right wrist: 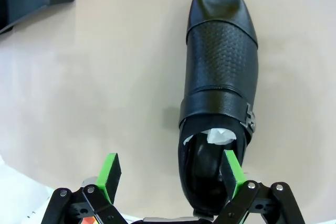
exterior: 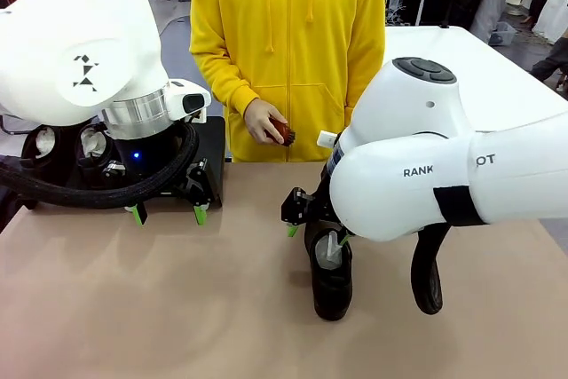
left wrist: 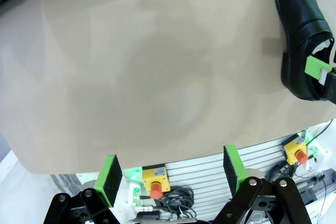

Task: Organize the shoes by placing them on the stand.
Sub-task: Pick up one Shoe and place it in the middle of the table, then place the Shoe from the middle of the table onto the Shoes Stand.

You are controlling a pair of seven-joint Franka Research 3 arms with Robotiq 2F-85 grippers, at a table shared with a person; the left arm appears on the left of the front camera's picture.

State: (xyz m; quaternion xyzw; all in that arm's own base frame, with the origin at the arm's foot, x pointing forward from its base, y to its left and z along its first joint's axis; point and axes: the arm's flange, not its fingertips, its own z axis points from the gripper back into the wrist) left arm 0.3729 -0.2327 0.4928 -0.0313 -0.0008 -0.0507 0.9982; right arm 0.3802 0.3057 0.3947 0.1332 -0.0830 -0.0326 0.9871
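Over the table's middle, the right pincer (right wrist: 170, 174) stands apart, one green pad (right wrist: 232, 171) above the heel opening of a black shoe (right wrist: 220, 93) lying on the table (exterior: 160, 308). Near the far left edge, the left pincer (exterior: 169, 213) gapes empty beside the stand (exterior: 211, 153).

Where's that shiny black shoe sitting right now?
The shoe lies on the tan table, right of the middle in the front view, under the open right gripper, apart from the stand.
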